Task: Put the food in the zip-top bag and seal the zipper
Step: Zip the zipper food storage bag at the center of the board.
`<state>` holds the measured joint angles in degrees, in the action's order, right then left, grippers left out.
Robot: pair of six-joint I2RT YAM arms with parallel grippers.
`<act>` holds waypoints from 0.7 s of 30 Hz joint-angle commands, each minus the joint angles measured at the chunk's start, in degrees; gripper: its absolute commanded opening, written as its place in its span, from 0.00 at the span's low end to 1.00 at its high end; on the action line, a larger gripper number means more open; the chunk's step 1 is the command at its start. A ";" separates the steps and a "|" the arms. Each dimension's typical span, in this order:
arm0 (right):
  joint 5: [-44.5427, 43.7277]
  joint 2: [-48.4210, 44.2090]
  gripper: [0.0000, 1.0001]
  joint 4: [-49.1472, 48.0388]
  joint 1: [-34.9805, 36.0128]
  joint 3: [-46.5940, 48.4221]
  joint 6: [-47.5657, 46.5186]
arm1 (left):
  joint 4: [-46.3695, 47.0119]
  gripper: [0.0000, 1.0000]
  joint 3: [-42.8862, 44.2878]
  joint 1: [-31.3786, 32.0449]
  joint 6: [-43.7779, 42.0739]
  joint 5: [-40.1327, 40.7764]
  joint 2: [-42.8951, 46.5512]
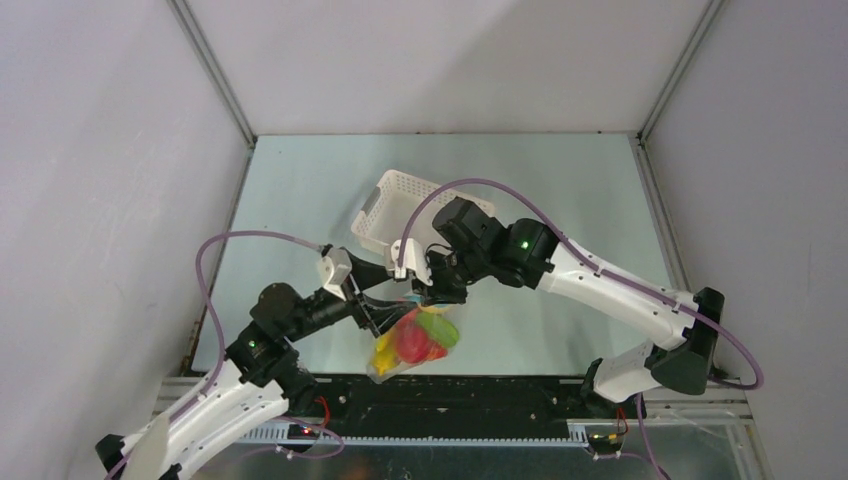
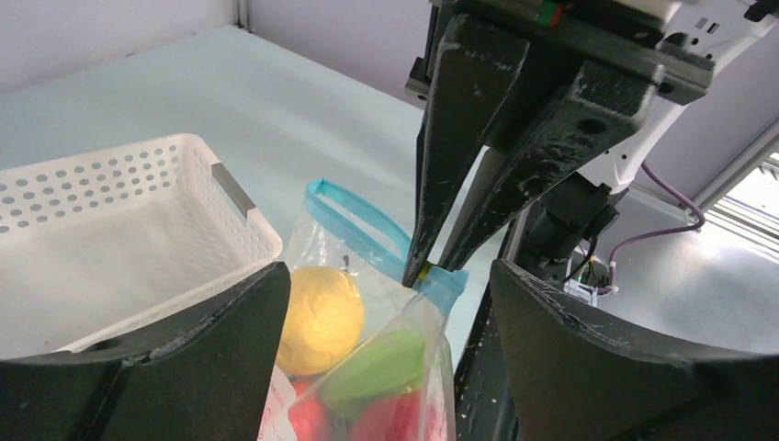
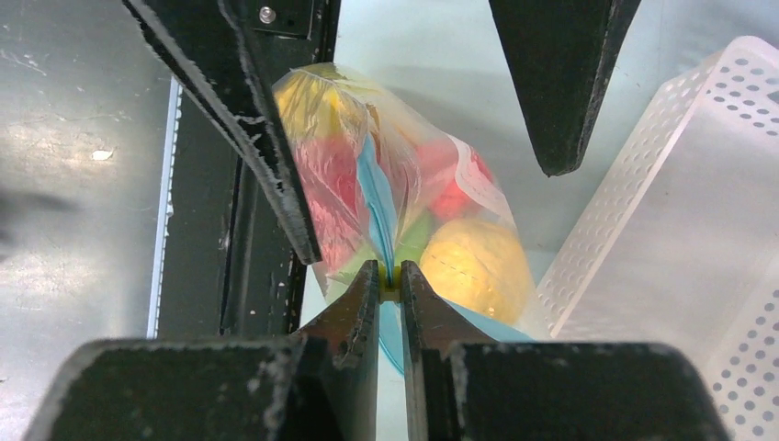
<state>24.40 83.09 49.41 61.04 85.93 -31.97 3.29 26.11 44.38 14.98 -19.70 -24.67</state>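
The zip-top bag (image 3: 367, 138) hangs full just below the right gripper (image 3: 389, 271), whose two fingers are pressed together on the blue zipper (image 2: 354, 220) with only the thin strip between them. From where I stand that pinch looks like the only thing gripping the bag, and it is a narrow one, right at the fingertips. If the gripper slides along the strip to seal it, the slick plastic could slip out of the tips and the bag would drop. On the far side of the pinch the strip seems to bow apart into a loop, so I'd judge that stretch is not yet closed; a pass that skips it would leave a gap. The food (image 1: 415, 340) sits right under the pinch: a yellow lemon (image 2: 317, 317), a green piece (image 2: 381, 363) and red pieces (image 3: 321, 175) crowd close to the mouth and could push the tracks apart or spill if the bag tips. The left gripper (image 2: 386, 276) is spread wide to either side of the bag, touching nothing that I can see, so nothing would stop the bag twisting. The white basket (image 2: 110, 184) stands just beside it on the desk (image 1: 560, 190), near enough to catch a swinging corner.
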 commanded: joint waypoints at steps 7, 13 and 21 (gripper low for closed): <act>1.12 -1.98 0.00 -2.58 0.71 2.38 0.36 | 7.16 0.61 -0.89 -0.01 3.20 -3.38 -1.25; 0.07 -2.03 0.00 -3.29 0.67 2.70 0.59 | 3.27 0.61 0.98 -0.06 3.32 -5.83 -3.96; -0.83 -2.29 0.00 -3.02 0.70 2.61 0.50 | 3.81 0.02 -1.23 -0.03 7.01 -4.43 -2.83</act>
<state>23.70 82.74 48.58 61.41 85.95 -31.70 4.97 25.74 44.38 19.77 -24.53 -28.82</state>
